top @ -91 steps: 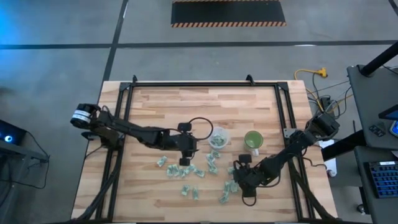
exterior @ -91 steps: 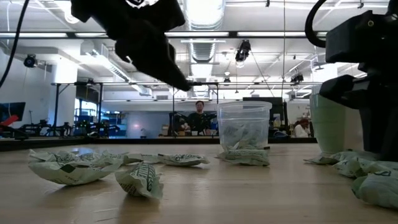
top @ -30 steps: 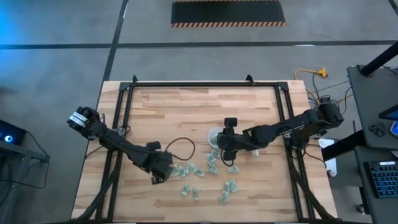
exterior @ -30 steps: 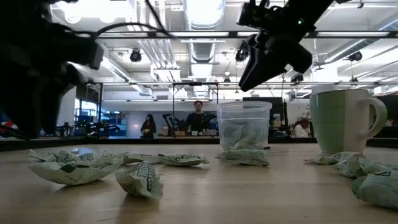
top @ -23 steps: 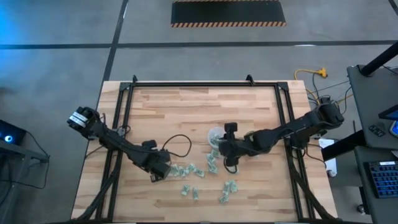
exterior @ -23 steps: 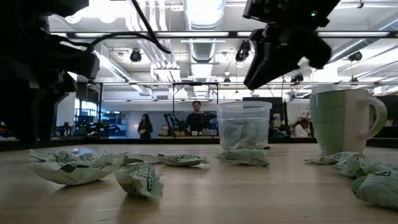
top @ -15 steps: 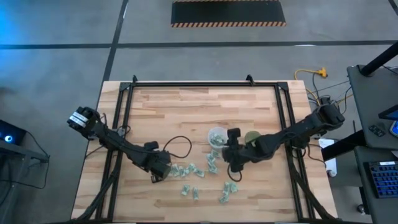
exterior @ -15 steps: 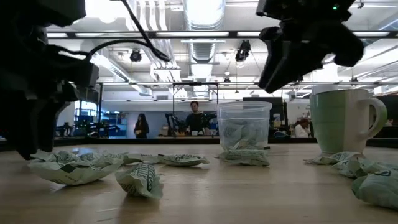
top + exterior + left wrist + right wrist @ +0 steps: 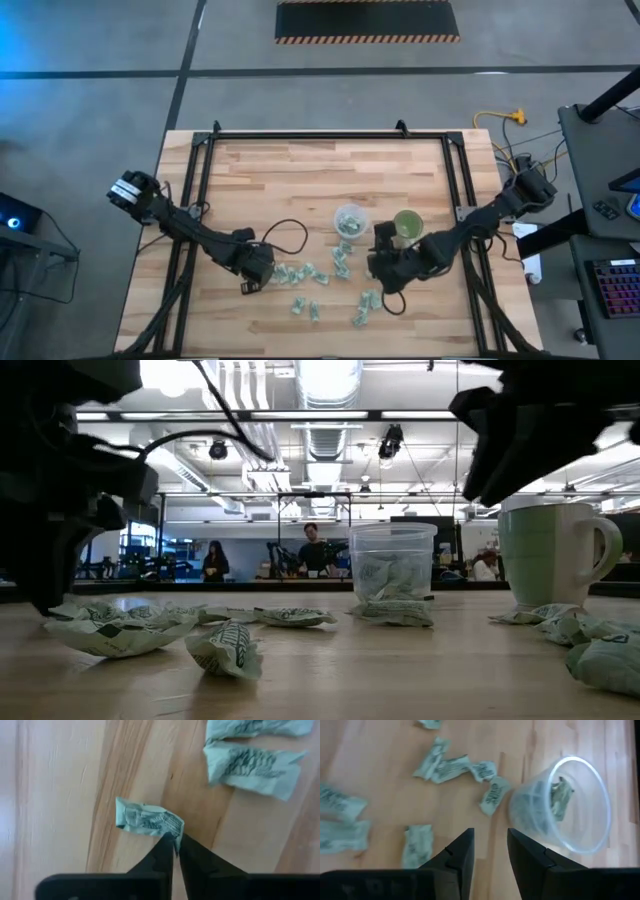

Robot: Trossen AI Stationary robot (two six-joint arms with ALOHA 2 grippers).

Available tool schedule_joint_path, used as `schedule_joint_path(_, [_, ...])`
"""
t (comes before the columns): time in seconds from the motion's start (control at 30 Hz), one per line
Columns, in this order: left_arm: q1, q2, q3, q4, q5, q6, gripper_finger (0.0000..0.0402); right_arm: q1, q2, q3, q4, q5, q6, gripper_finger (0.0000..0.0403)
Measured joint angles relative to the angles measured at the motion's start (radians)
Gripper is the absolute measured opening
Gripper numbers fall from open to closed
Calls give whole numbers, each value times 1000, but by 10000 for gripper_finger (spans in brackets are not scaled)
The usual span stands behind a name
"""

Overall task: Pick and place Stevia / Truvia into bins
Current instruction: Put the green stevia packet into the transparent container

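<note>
Several pale green sachets lie scattered on the wooden table between the arms. My left gripper is down at the left end of the scatter, shut on one crumpled sachet. My right gripper hangs open above the table, near the sachets in front of the two cups, with nothing between its fingers. The clear cup holds several sachets and stands left of the green cup. In the low view the clear cup has a sachet lying against its foot. My left gripper pinches the sachet at the corner of one end between its two fingertips. The fingers come from above, pointing down. The sachet lies on the table, its other end stretched away from the fingers.
Two more sachets lie close beside the held one. Others lie around the right gripper. A black frame runs along the table's far and side edges. The far half of the table shows bare wood.
My right gripper has moved from above the clear cup toward the table's near edge and a little to the right. My left gripper has sunk onto the sachets at the left end of the scatter.
</note>
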Motion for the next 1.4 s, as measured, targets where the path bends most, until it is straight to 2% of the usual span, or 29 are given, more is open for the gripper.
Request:
schedule_joint_path(0.17, [5,-16,47,6,-31,67,2,59,0,0,-22,0,57,98])
schedule_joint_path(0.27, [14,-33,93,18,-126,158,1,89,0,0,-24,0,95,94])
schedule_joint_path(0.43, [64,-36,167,114,-348,413,0,123,0,0,-25,0,150,87])
schedule_joint_path(0.53, [117,-36,171,329,-415,632,0,133,0,0,-24,0,181,82])
schedule_joint_path(0.67, [202,-20,158,637,-410,890,0,136,0,0,-23,0,215,77])
schedule_joint_path(0.8, [286,10,159,801,-337,1022,0,136,0,0,-22,0,230,74])
schedule_joint_path(0.93, [365,51,174,879,-209,1035,0,136,0,0,-19,0,228,77])
schedule_joint_path(1.03, [403,90,174,911,-149,1035,0,136,0,0,-18,0,221,79])
schedule_joint_path(1.4, [427,161,173,921,-125,1035,0,135,0,0,-16,4,206,68])
